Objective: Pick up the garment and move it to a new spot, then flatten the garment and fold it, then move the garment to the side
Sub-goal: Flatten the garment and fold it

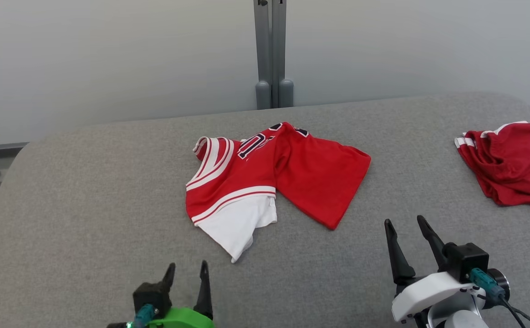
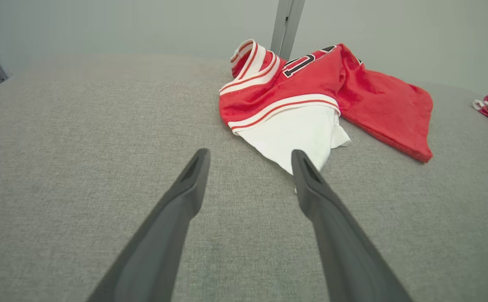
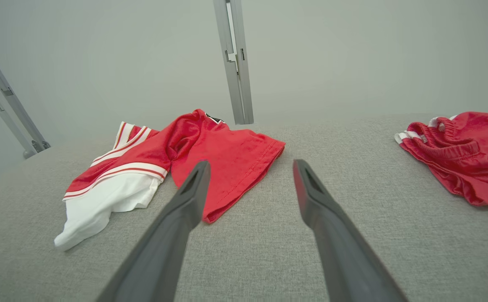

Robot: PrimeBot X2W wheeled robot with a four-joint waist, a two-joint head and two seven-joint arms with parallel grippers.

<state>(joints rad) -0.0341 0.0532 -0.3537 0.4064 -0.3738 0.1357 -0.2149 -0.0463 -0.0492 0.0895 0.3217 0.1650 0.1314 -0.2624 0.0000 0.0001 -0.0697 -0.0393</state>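
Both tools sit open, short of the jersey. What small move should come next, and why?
Probably advance the left tool toward the white end of the jersey, its nearest loose edge: it lies crumpled and untouched, and the right tool is open too.

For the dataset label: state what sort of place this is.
Likely a robot test cell: grey padded table, plain pale wall panels joined by a metal post, a red jersey laid out.
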